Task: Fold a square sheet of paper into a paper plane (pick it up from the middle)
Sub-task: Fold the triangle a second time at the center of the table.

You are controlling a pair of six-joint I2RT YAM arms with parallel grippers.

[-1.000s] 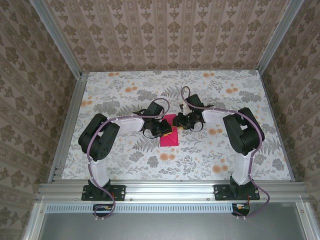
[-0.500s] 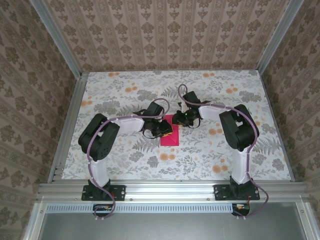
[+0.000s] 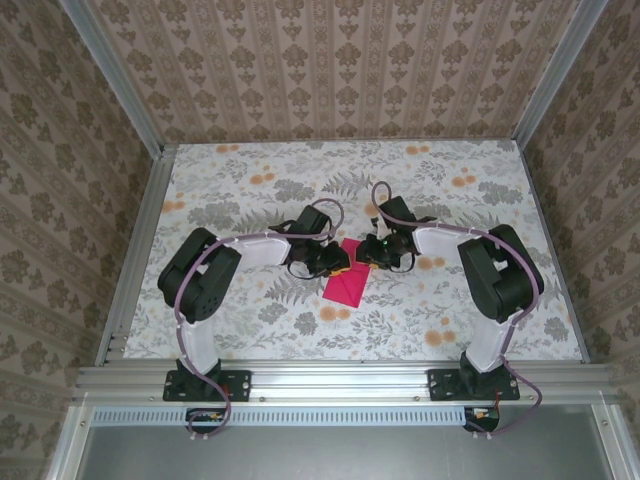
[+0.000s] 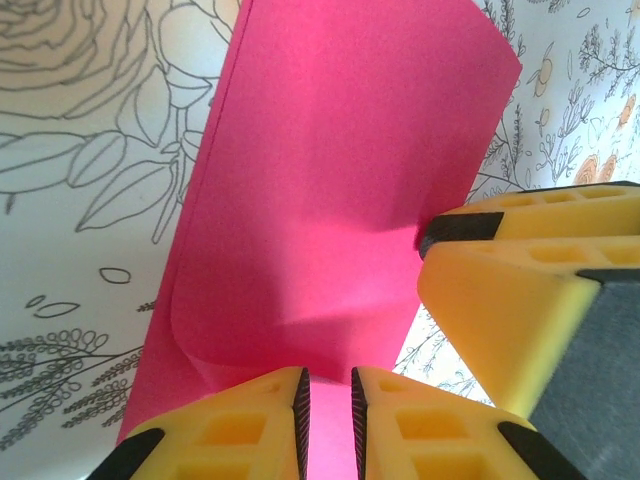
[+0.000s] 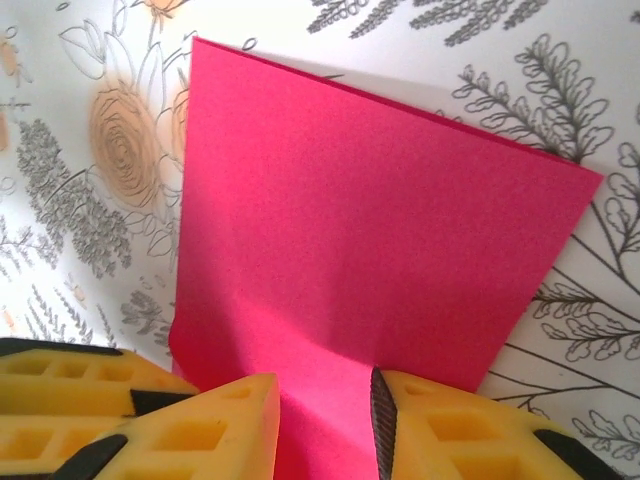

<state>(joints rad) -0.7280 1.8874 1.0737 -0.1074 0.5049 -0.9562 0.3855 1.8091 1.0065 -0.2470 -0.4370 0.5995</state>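
left tool (image 4: 327,388) was held part-open over the square sheet of paper (image 4: 330,180) | right tool (image 5: 325,398) was held part-open astride its edge

Floral-cloth table (image 3: 470,200); square sheet of paper (image 3: 346,285) at centre.

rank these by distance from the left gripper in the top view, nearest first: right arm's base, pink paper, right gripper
1. square sheet of paper: right at the left gripper's fingertips, mid-scene.
2. right gripper: just to the right, at the paper's far edge.
3. right arm's base: far off at the near right corner.
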